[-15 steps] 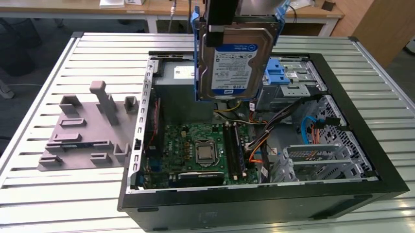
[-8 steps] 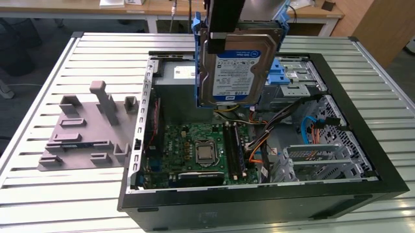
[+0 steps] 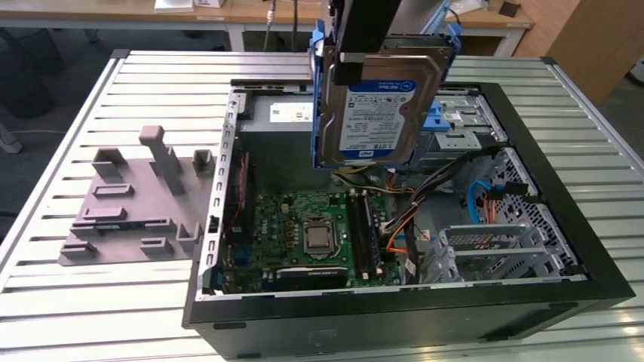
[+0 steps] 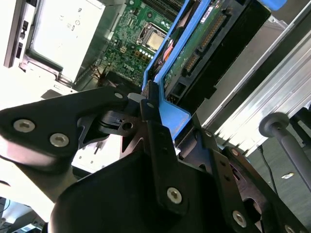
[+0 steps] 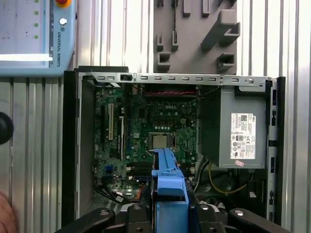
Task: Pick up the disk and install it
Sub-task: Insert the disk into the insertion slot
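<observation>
The jaws are clenched on the hard drive (image 3: 381, 113), gripping its blue side rails (image 4: 170, 116). It hangs on edge, label outward, above the open computer case (image 3: 403, 317). In the exterior view it sits at 12 o'clock from the motherboard (image 3: 302, 226), with the power supply (image 3: 282, 128) at its 9 o'clock and the drive cage (image 3: 468, 121) at its 5 o'clock. I judge it rigid, fairly heavy and shock-sensitive. The plastic rails look the right hold, sparing the exposed circuit board (image 4: 201, 34) and connectors.

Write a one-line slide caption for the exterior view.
The claw holding the disk above the open computer case on a slatted table.
</observation>
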